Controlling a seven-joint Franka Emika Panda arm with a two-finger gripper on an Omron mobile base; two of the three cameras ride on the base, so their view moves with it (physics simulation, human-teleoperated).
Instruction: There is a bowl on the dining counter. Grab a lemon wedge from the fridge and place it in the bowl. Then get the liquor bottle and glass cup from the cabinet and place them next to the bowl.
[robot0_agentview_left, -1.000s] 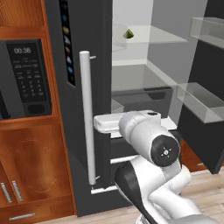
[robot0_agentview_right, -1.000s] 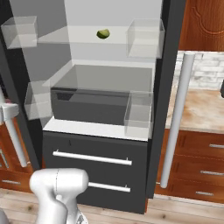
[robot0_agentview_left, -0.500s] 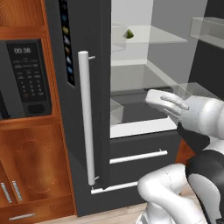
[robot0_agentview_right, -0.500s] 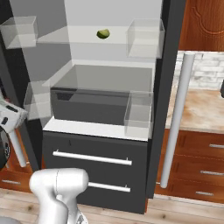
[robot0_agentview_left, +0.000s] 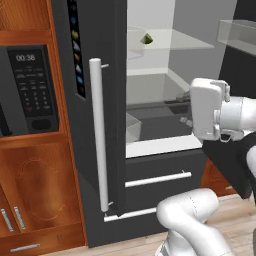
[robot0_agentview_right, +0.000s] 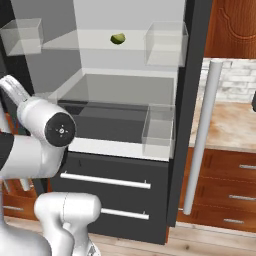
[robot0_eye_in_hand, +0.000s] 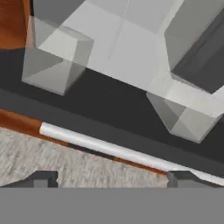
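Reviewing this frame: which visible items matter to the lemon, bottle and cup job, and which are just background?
Belongs to the job:
- lemon wedge on the upper fridge shelf
- open fridge
- tool, jaws wide, holding nothing

Just background:
- microwave
- clear door bins
- fridge door handle
- wooden drawers
- counter

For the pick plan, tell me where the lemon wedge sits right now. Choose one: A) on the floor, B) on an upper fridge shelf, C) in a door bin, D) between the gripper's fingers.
B: the lemon wedge rests on an upper shelf of the open fridge, apart from the clear door bins, while the gripper is open with nothing between its fingers.
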